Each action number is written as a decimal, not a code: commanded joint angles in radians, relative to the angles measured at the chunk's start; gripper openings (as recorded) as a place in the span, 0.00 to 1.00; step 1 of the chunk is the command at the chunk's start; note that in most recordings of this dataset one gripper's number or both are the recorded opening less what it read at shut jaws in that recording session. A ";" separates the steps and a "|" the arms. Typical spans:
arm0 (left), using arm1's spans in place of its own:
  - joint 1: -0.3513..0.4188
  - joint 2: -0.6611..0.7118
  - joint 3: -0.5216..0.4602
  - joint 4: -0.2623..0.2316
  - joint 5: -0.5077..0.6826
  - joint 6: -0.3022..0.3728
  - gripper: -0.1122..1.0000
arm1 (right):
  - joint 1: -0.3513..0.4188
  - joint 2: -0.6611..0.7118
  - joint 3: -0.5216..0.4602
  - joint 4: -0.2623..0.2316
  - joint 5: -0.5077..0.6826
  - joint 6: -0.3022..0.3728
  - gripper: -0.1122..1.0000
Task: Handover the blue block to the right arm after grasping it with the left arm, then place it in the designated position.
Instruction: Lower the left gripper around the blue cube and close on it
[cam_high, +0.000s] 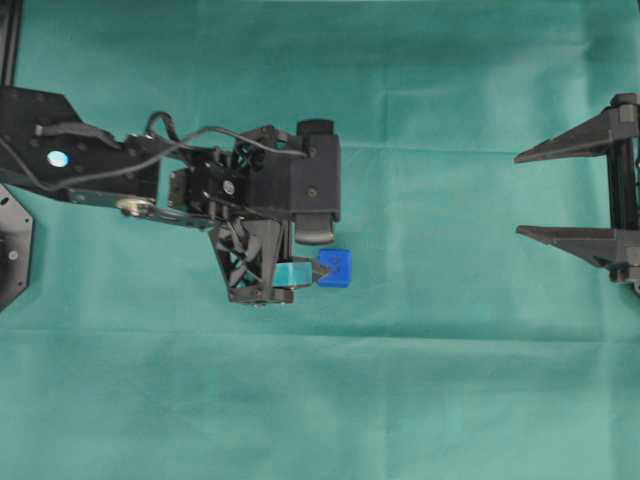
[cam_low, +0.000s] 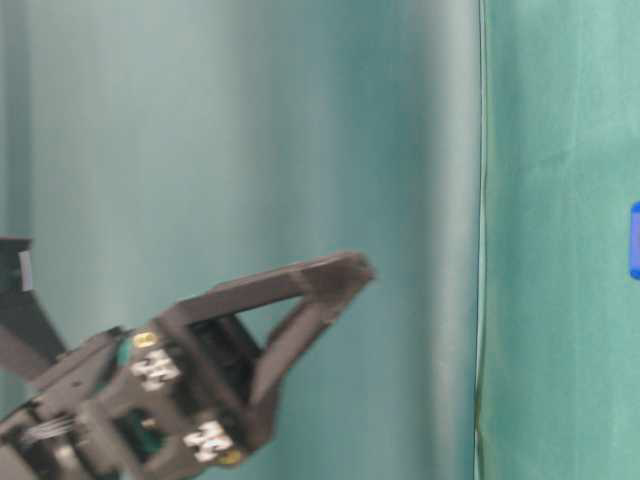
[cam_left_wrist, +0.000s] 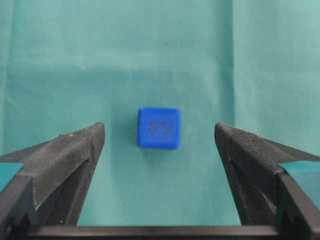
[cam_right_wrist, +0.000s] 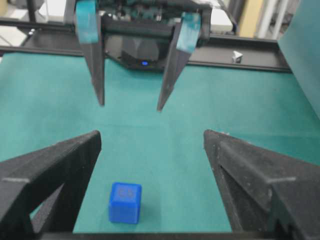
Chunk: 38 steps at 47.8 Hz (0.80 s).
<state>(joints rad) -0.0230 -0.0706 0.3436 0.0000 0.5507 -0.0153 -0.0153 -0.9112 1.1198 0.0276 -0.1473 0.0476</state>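
Teal-taped black fingers (cam_left_wrist: 65, 165) of the left arm's gripper (cam_left_wrist: 160, 137) are standing spread, bracketing the small bright blue block (cam_left_wrist: 158, 128), lying untouched mid-cloth; the all-black right gripper (cam_high: 570, 190) is waiting spread near the right edge.

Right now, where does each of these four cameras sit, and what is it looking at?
Overhead: above the table, looking down at the green cloth, blue block, left hand, right hand.
Table-level: low at the side, showing a blurred black hand and a sliver of the block.
Left wrist: looks down between its open fingers at the block.
Right wrist: looks across the table past its own fingers at the block and left hand.
All four share the block.
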 joint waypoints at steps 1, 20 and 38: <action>-0.012 0.014 0.002 0.002 -0.034 -0.002 1.00 | -0.002 0.008 -0.028 0.000 -0.005 -0.002 0.94; -0.014 0.163 0.028 0.002 -0.121 0.000 1.00 | 0.000 0.018 -0.025 -0.002 -0.005 -0.002 0.94; -0.014 0.227 0.063 0.002 -0.216 -0.002 1.00 | 0.000 0.029 -0.023 -0.002 -0.005 -0.002 0.94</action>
<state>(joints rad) -0.0322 0.1626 0.4157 0.0000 0.3497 -0.0169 -0.0138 -0.8897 1.1198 0.0276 -0.1473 0.0476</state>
